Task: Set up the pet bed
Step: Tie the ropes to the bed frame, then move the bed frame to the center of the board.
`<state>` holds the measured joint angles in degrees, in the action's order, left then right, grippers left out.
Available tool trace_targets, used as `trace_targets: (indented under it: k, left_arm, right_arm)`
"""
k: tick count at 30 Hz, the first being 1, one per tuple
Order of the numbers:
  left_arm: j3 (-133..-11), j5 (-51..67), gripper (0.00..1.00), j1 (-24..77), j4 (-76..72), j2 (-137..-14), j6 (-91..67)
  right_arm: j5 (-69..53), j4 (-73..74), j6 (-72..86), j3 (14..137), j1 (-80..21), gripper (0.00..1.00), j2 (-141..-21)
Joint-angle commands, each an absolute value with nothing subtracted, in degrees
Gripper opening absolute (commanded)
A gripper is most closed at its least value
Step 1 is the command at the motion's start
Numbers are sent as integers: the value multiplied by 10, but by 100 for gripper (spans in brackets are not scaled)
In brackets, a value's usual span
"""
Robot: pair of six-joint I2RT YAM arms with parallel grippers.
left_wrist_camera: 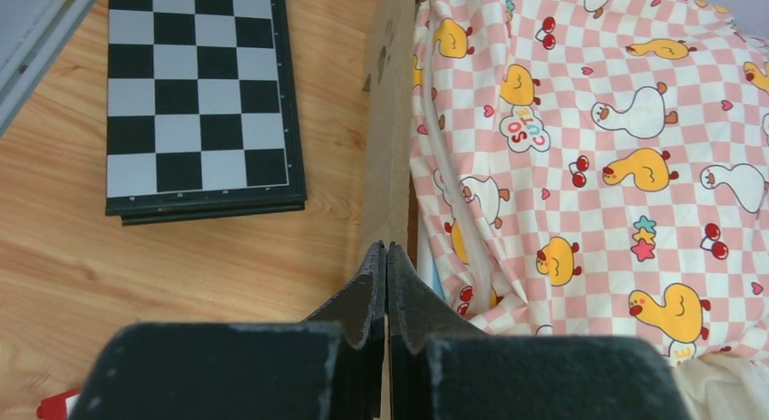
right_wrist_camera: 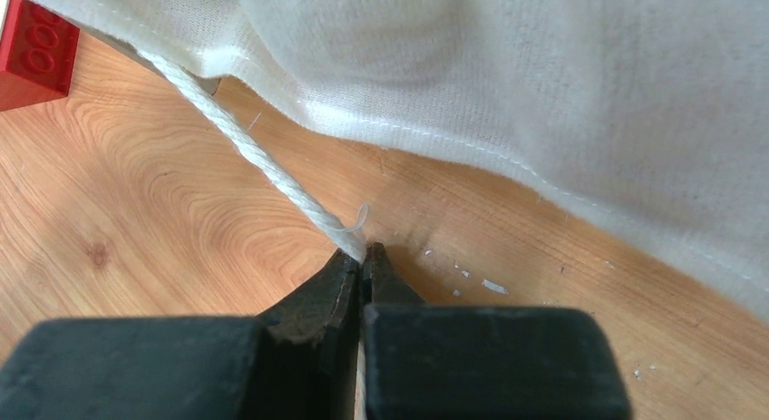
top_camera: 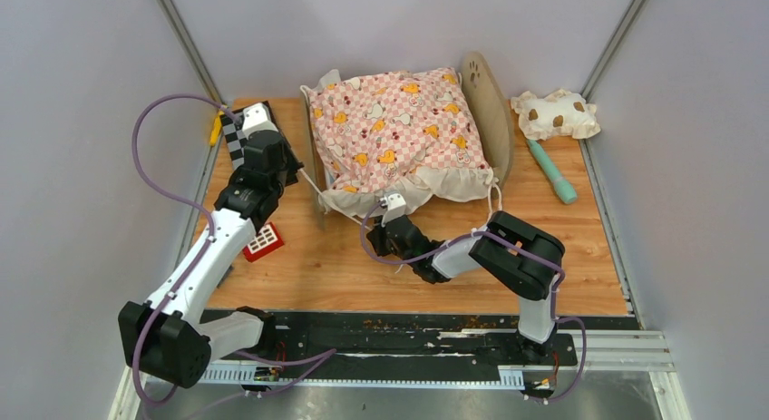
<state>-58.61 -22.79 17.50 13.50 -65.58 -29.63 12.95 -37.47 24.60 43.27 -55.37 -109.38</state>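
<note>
The pet bed (top_camera: 491, 112) stands at the back middle of the table, its paw-print headboard on the right. The pink checkered cushion (top_camera: 390, 130) lies on it and hides its striped base. My left gripper (top_camera: 299, 172) is shut on the cushion's white cord, in the air by the bed's left wooden end board (left_wrist_camera: 390, 148); its fingertips meet over the thin board in the left wrist view (left_wrist_camera: 387, 248), with the cushion (left_wrist_camera: 589, 148) just to the right. My right gripper (top_camera: 392, 203) is low at the cushion's front ruffle (right_wrist_camera: 544, 93). It is shut (right_wrist_camera: 365, 250) on the cushion's white cord (right_wrist_camera: 263, 166).
A folded chessboard (top_camera: 238, 130) lies left of the bed, also in the left wrist view (left_wrist_camera: 195, 93). A red brick (top_camera: 264, 241) sits by the left arm. The spotted pillow (top_camera: 555, 113) and a teal stick (top_camera: 551, 170) lie right of the headboard. Walls close in on three sides.
</note>
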Motion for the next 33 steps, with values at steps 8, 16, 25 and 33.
trace_targets:
  k: [8, 16, 25, 33]
  left_arm:
    - [-564, -210, 0, 148, 59, -579, -325]
    - [-425, -119, 11, 148, 75, -478, -393]
    - [-357, -57, 58, 148, 112, -414, -422]
    - [-396, -90, 89, 148, 162, -400, -383]
  right_arm:
    - [106, -274, 213, 395, -562, 0, -1113]
    - [103, -258, 189, 400, -583, 25, -1069]
    - [111, -156, 155, 399, -585, 46, -957]
    - [216, 33, 152, 408, -578, 69, -743]
